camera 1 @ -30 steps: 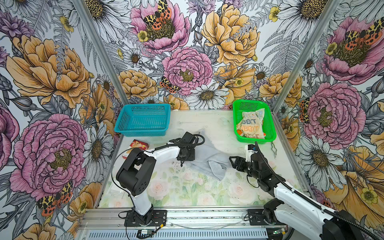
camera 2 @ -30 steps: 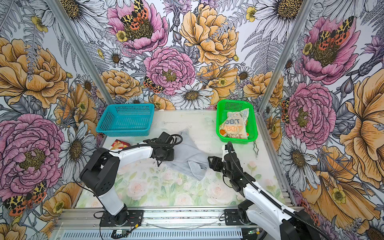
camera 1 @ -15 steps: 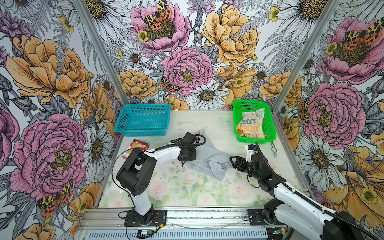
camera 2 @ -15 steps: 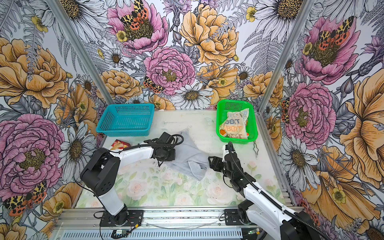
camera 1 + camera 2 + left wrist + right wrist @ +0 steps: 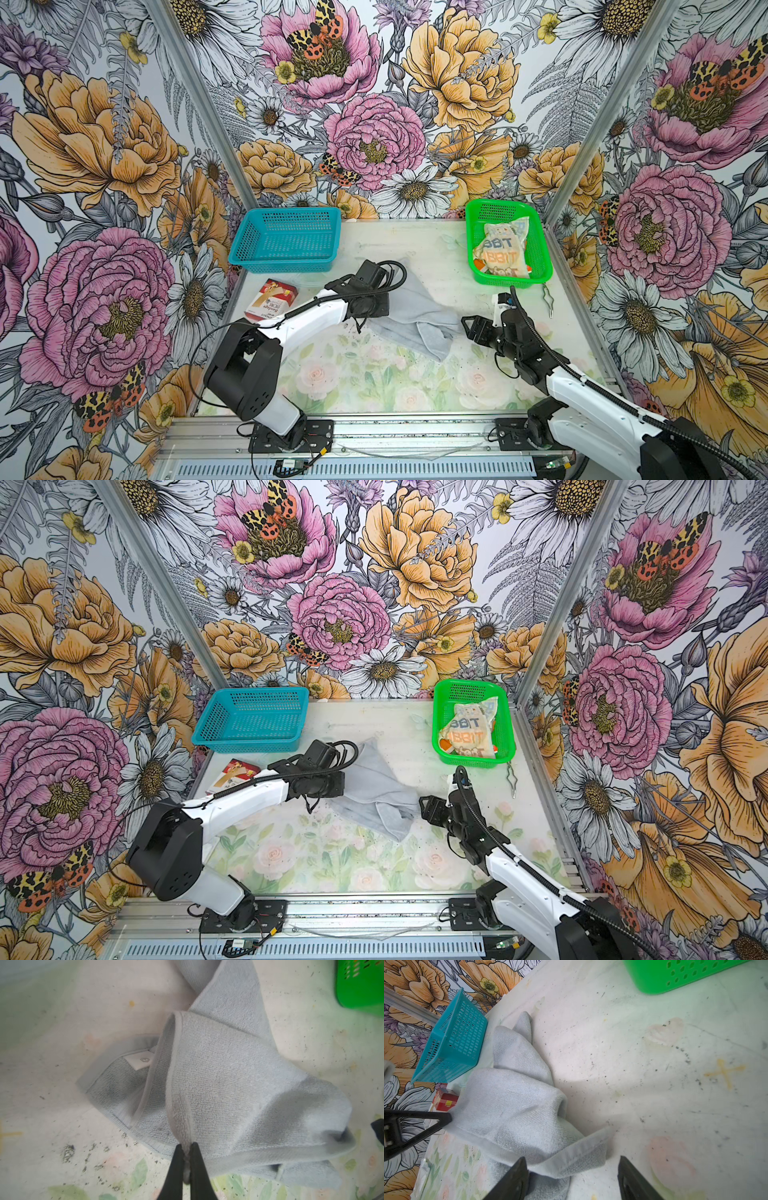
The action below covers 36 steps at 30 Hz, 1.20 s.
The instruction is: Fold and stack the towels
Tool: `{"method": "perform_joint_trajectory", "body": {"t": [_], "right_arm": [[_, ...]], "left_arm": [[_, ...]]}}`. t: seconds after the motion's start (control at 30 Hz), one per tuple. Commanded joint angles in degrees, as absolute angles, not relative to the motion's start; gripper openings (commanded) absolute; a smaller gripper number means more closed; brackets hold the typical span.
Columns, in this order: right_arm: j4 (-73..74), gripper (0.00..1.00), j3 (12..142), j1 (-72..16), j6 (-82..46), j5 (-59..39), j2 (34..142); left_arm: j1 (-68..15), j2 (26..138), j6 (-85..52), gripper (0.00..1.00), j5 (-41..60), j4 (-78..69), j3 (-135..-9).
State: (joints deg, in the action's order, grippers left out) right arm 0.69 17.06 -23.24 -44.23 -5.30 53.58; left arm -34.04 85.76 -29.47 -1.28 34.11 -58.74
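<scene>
The light grey towel [image 5: 415, 320] [image 5: 374, 796] lies crumpled on the table's middle. My left gripper [image 5: 187, 1145] [image 5: 386, 305] is shut on a pinched fold of its edge at the towel's left side. My right gripper [image 5: 572, 1161] [image 5: 467, 328] stands open at the towel's right end, and a hemmed corner of the grey towel [image 5: 512, 1105] lies between its fingers. The cream towel with RABBIT lettering [image 5: 500, 253] [image 5: 469, 733] sits bunched in the green basket [image 5: 544, 257]. A bit of the orange towel [image 5: 480, 266] shows under it.
A teal basket [image 5: 286, 241] stands at the back left. A red-and-white box [image 5: 272, 301] lies in front of it, beside my left arm. A thin metal tool [image 5: 548, 299] lies near the right wall, in front of the green basket.
My left gripper has closed on the grey towel's edge. The right arm and the towel have hardly moved.
</scene>
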Motion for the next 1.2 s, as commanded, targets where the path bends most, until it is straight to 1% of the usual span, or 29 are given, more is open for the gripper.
{"method": "perform_joint_trajectory", "body": {"t": [0.0,0.07,0.2,0.3,0.33,0.4,0.53,0.7,0.77,0.83,1.0,1.17], "right_arm": [[5.20,0.69,16.62,-22.68,-45.73,-7.11,55.62],[7.77,0.68,17.00,-22.59,-46.04,-9.71,58.54],[14.49,0.65,17.40,-22.50,-47.73,-14.98,64.88],[19.43,0.59,17.41,-22.56,-49.82,-20.16,69.37],[20.98,0.55,17.25,-22.59,-50.61,-21.82,70.53],[22.85,0.51,16.41,-22.83,-52.12,-22.93,71.04],[18.32,0.51,15.43,-23.33,-51.81,-21.19,66.09],[3.97,0.52,17.09,-23.38,-49.69,-19.03,57.04],[-3.02,0.52,17.60,-23.29,-49.35,-17.54,54.22],[-6.76,0.52,16.95,-23.21,-50.18,-16.75,53.06],[-7.74,0.51,13.98,-23.54,-52.28,-17.71,54.03],[-7.80,0.50,14.55,-24.21,-53.10,-17.38,51.04]], "left_arm": [[-31.73,80.00,-31.47,0.00,-5.95,37.08,-55.93],[-30.71,78.14,-32.07,0.00,-4.99,37.05,-54.36],[-30.74,78.30,-33.36,0.00,-4.47,36.92,-52.07],[-30.94,78.40,-33.96,0.00,-5.15,36.83,-50.87],[-30.95,78.03,-34.26,0.00,-5.69,36.92,-50.44],[-30.87,77.04,-34.37,0.00,-6.11,36.59,-49.68],[-30.31,77.32,-33.70,0.00,-5.50,36.32,-49.21],[-30.69,78.56,-33.22,0.00,-4.90,35.61,-49.65],[-30.89,78.83,-33.06,0.00,-4.96,35.24,-49.68],[-31.08,79.01,-33.00,0.00,-4.88,34.94,-49.75],[-31.79,78.97,-33.15,0.00,-4.92,34.77,-49.54],[-31.93,78.66,-32.96,0.00,-5.08,34.46,-49.14]]}}
